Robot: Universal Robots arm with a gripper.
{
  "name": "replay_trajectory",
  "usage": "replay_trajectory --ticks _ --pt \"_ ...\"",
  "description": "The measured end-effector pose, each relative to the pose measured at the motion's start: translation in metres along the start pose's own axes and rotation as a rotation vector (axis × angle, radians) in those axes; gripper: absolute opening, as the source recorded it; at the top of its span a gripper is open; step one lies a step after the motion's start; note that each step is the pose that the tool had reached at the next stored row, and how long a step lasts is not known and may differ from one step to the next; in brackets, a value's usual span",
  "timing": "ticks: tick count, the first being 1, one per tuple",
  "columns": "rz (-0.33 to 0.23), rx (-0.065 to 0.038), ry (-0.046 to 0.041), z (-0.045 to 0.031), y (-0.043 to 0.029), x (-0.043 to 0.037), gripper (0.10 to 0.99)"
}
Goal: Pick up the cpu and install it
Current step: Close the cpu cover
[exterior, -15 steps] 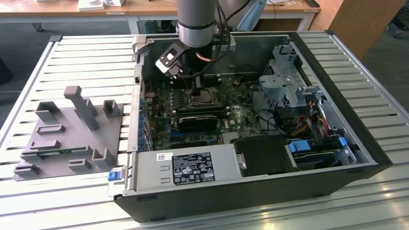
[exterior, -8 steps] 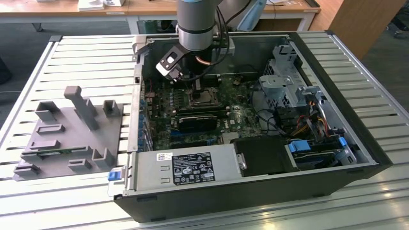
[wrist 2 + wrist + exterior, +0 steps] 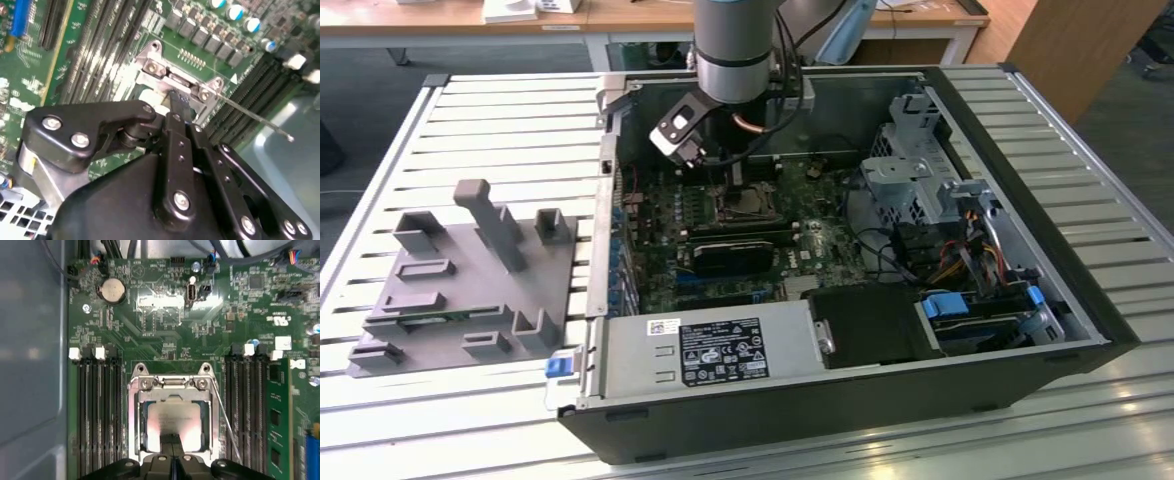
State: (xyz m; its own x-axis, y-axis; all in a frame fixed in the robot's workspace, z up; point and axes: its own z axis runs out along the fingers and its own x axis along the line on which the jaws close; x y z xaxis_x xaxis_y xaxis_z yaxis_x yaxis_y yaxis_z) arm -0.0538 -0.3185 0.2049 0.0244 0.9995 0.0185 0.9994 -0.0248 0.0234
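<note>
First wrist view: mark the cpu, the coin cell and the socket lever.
cpu (image 3: pixel 172 417), first wrist view, middle of its shiny metal top.
coin cell (image 3: pixel 111 290), first wrist view, centre of its round face.
socket lever (image 3: pixel 226 422), first wrist view, midway along the thin wire arm.

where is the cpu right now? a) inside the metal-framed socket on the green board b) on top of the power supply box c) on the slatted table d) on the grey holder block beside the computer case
a: in the first wrist view the shiny square cpu lies within the metal frame of the socket, with the end effector at its edge.
</note>
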Motion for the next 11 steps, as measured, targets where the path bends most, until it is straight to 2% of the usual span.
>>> replay_trajectory --ticks 2,11 --pt "0.000 0.001 -0.0006 -0.0068 0.0000 -0.0001 0.106" --pt "0.000 0.001 -0.0006 -0.0067 0.0132 0.0002 0.106"
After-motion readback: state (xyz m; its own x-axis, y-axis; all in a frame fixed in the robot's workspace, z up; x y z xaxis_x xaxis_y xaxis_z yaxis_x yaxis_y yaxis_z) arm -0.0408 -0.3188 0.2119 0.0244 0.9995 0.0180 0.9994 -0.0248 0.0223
